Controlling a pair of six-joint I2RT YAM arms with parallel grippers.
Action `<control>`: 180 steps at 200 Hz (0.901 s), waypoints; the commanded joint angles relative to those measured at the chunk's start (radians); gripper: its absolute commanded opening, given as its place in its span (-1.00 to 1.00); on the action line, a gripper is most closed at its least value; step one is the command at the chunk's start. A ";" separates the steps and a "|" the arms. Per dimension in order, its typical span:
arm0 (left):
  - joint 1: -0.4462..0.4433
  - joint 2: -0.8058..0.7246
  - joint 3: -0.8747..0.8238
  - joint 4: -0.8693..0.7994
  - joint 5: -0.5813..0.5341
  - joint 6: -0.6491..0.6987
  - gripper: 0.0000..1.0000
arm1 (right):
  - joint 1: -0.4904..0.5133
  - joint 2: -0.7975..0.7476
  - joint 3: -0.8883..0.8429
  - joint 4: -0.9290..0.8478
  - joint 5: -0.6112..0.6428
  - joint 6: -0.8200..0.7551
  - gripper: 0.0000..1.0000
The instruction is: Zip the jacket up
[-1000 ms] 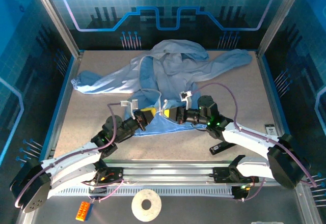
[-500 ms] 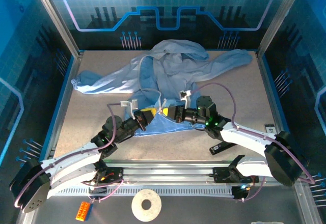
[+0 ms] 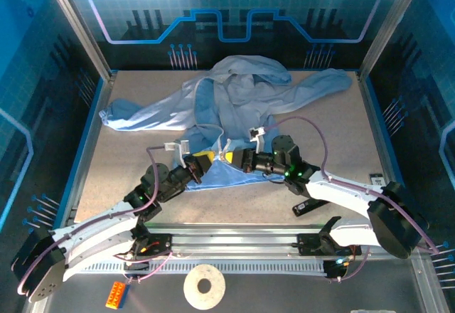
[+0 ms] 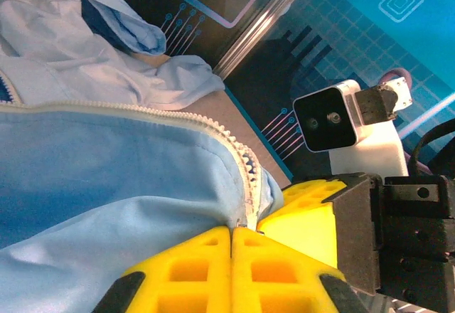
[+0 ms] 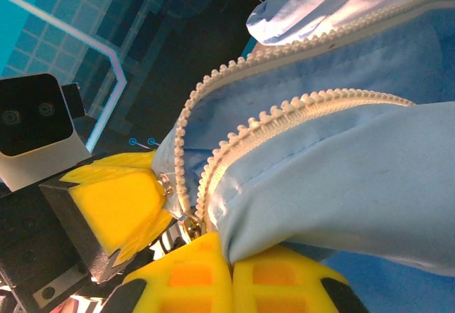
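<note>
Pinching jacket (image 3: 242, 92) hem at six o'clock, left hand (image 4: 232, 236) and right hand (image 5: 231, 252) both clenched; next, probably mating zipper (image 5: 284, 110) ends.

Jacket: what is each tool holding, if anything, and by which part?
The left tool pinches the jacket at the lower end of its zipper; the right tool pinches the front panel's edge beside the other row of teeth, close by.

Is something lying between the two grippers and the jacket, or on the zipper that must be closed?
Nothing visible. The left gripper and the right gripper are both shut on the jacket at the bottom of its zipper, and no object lies on the open part above.
</note>
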State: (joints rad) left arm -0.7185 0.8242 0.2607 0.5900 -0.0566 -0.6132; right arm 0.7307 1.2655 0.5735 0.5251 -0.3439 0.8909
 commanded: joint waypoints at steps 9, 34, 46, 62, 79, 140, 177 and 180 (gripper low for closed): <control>-0.010 -0.013 -0.020 -0.024 -0.032 0.044 -1.00 | 0.022 0.009 0.025 0.025 0.030 0.012 -1.00; -0.010 -0.018 -0.026 -0.024 -0.038 0.052 -1.00 | 0.029 0.008 0.029 0.014 0.045 0.018 -1.00; -0.009 -0.019 -0.027 -0.028 -0.038 0.054 -1.00 | 0.031 0.006 0.028 0.012 0.054 0.022 -1.00; -0.009 -0.021 -0.028 -0.031 -0.035 0.056 -1.00 | 0.033 0.002 0.029 0.005 0.072 0.030 -1.00; -0.010 -0.025 -0.028 -0.037 -0.032 0.059 -1.00 | 0.033 -0.001 0.029 0.004 0.086 0.034 -1.00; -0.022 -0.021 -0.022 -0.047 -0.032 0.086 -1.00 | 0.035 0.011 0.044 -0.005 0.097 0.035 -1.00; -0.028 -0.026 -0.013 -0.092 -0.032 0.141 -1.00 | 0.034 0.016 0.059 -0.034 0.089 0.039 -1.00; -0.027 -0.030 -0.013 -0.096 -0.031 0.144 -1.00 | 0.035 0.015 0.061 -0.040 0.090 0.040 -1.00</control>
State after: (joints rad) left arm -0.7353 0.8116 0.2512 0.5350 -0.0822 -0.5339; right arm 0.7544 1.2778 0.5865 0.4915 -0.2703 0.9211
